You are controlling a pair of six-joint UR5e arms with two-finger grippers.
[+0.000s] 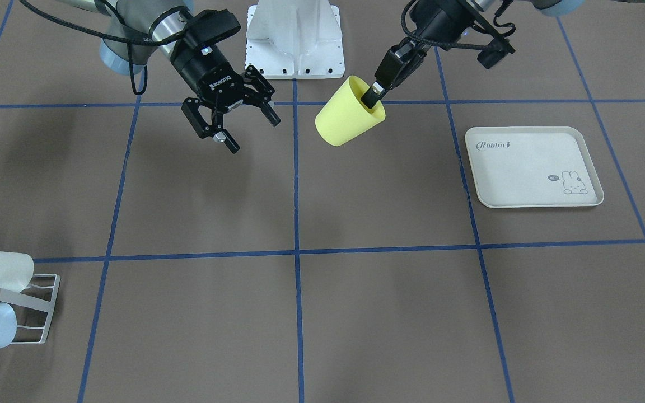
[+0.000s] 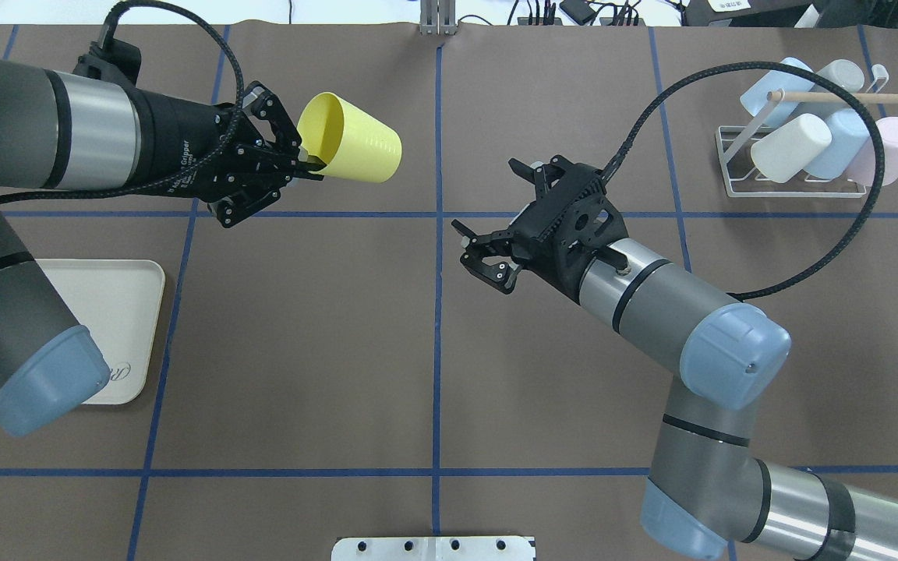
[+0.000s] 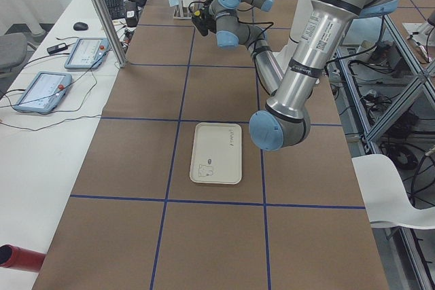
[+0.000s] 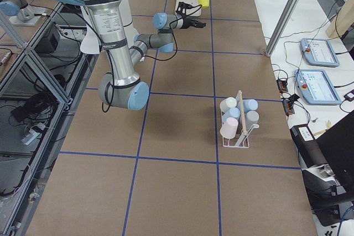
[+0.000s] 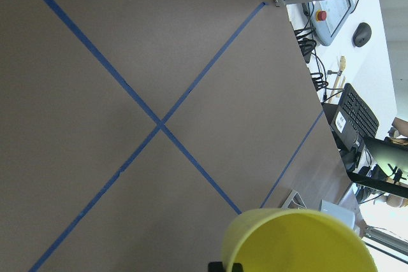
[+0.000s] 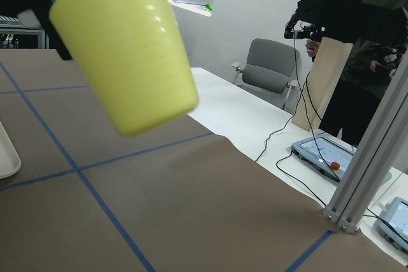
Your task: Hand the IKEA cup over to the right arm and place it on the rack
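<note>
over the robot's left half of the table, clear of the surface, i see the yellow cup tilted about halfway over. its long axis slants down across the table's width, with the open mouth turned back at the left gripper and the closed base aimed toward the right arm. the left gripper pinches the rim, one finger inside the mouth. the right gripper hangs near the centre line, fingers spread wide and empty, apart from the cup. the rack stands in the far right corner, well apart.

Silver-grey arms, blue joint caps, braided cables
</note>
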